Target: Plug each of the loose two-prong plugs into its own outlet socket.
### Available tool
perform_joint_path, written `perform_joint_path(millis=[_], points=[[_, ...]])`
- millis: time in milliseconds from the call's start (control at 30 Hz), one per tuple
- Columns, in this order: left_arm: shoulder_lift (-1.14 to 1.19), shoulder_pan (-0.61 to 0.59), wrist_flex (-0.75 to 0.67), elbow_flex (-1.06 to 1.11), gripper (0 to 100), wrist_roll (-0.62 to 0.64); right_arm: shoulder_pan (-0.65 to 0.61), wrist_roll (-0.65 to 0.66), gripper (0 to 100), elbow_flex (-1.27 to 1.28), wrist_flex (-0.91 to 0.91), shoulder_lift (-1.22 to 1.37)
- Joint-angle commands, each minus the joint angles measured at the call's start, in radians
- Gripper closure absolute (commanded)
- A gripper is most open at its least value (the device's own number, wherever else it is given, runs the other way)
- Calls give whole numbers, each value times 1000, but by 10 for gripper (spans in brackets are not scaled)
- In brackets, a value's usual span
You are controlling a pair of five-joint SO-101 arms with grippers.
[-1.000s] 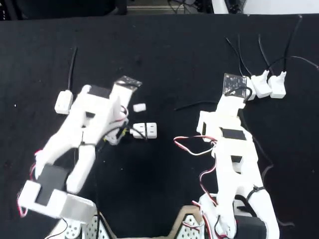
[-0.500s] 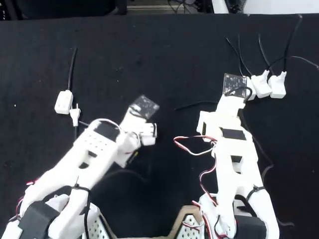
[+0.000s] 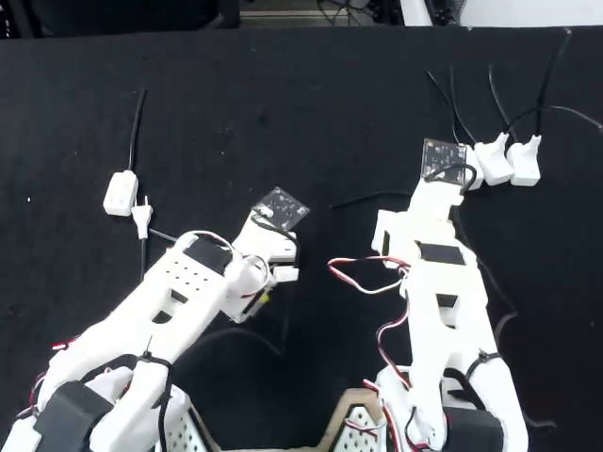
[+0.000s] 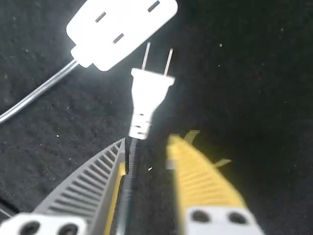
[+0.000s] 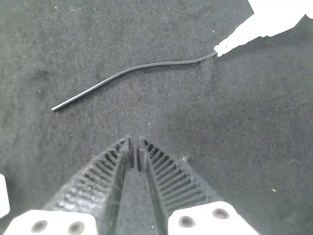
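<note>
Just ahead of the left gripper (image 4: pixel 146 147), a white two-prong plug (image 4: pixel 149 93) lies on the black table (image 4: pixel 254 73). Its prongs are aimed away from the gripper at a white outlet socket (image 4: pixel 120 32) on the plug's far side. The prong tips come right up to the socket's edge but sit in none of its slots. The plug's black cord (image 4: pixel 128 171) runs back between the gripper's fingers, lying along the grey finger (image 4: pixel 93 181). The yellow finger (image 4: pixel 200 181) stands off the cord, so the fingers are parted and clamp nothing. Well apart from the left gripper, on the side away from the other arm, a second outlet socket (image 3: pixel 120 193) lies with a second loose plug (image 3: pixel 141 218) just beside it, unplugged. On the left gripper's opposite side, also well apart, the right gripper (image 5: pixel 133 147) hangs over the table with its fingers pressed together on nothing. A loose-ended black cable (image 5: pixel 132 73) lies beyond its tips and leads to a white body (image 5: pixel 274 19). Farthest from the left gripper, past the right gripper, two white blocks (image 3: pixel 495 162) with black cables sit side by side. Whether these are plugs seated in sockets I cannot tell.
</note>
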Motion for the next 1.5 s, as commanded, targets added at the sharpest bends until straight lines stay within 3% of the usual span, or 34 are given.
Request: perform_joint_path(millis=[0,167,300,400,567,667,767,967,1167,1367,1467], points=[[-23,2,-91,-22,751,11,-17,-3,984,-65,-21,-33],[-35,-42,-137,-56,751,20,-15,-3,984,-65,-21,-33],[-78,-128,87,-183,751,31,-18,-3,983,-65,-20,-33],[-124,-265,206,-245,751,29,-55,-3,983,-65,-14,-33],[-167,-521,215,-189,751,29,-132,-2,983,-82,106,-62],[-169,-650,181,-128,751,29,-204,11,983,-88,172,-114],[-169,-739,117,-61,751,35,-330,147,983,-88,241,-177],[-169,-823,-20,36,751,38,-629,496,982,-27,345,-266],[-169,-888,-176,165,751,51,-872,641,981,27,353,-216],[-169,-974,-229,188,751,193,-907,700,776,-70,351,-42],[-169,-992,-232,186,751,250,-910,701,750,-136,351,50]])
